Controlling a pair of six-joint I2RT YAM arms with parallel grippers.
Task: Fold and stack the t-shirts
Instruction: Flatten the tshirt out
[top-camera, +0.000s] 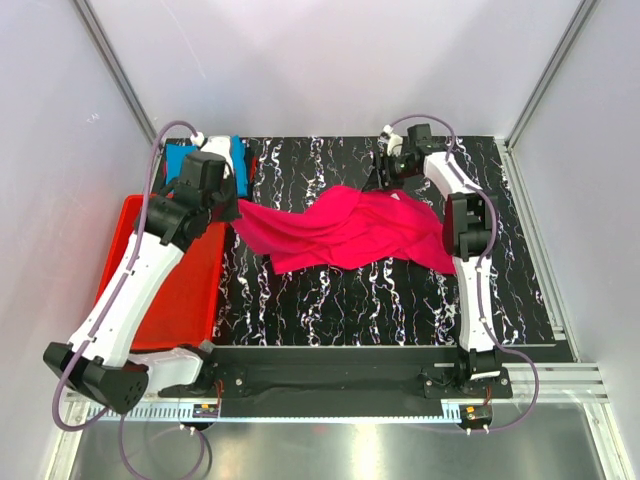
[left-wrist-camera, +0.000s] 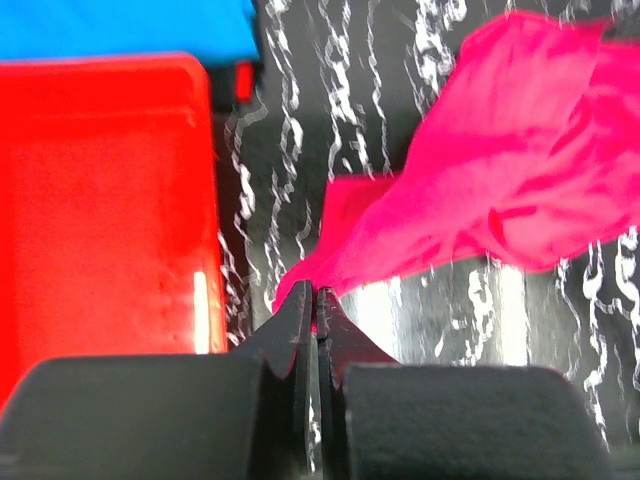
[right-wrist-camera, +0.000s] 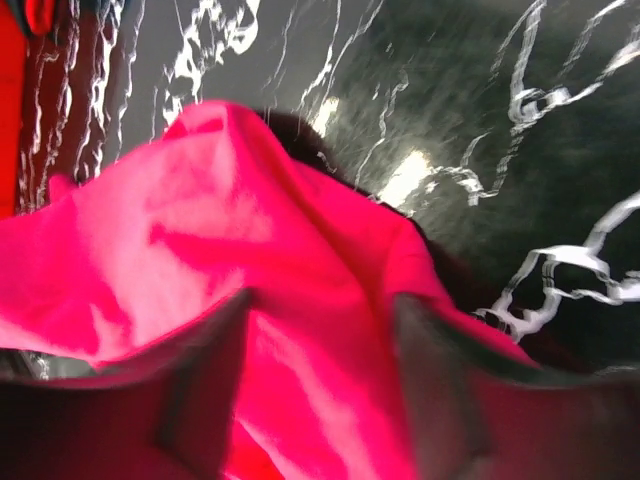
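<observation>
Magenta t-shirt (top-camera: 340, 235) lies rumpled and unfolded across the middle of the desk (top-camera: 400, 310), stretching in a loose band from near the left edge toward the right edge, with ridges and folds running through it. Its left tip is drawn out to a point and pinched in the left pincer (left-wrist-camera: 312, 300), whose jaws are pressed tight together on the cloth well above the black marbled surface. At the shirt's back edge, near its middle, the right pincer (right-wrist-camera: 320, 310) sits over the cloth with its jaws standing apart; pink fabric fills the gap and spreads under both fingers, and the blurred wrist view does not show any pinch on it.

A turquoise t-shirt (top-camera: 180, 158) rests at the far left corner of the desk, partly hidden behind the left arm in the overhead view. It lies just beyond the far end of the red tray (top-camera: 190, 290). That tray runs along the left edge of the desk, beneath the left arm. Both shirts are outside it, the magenta one just beside its right wall.
</observation>
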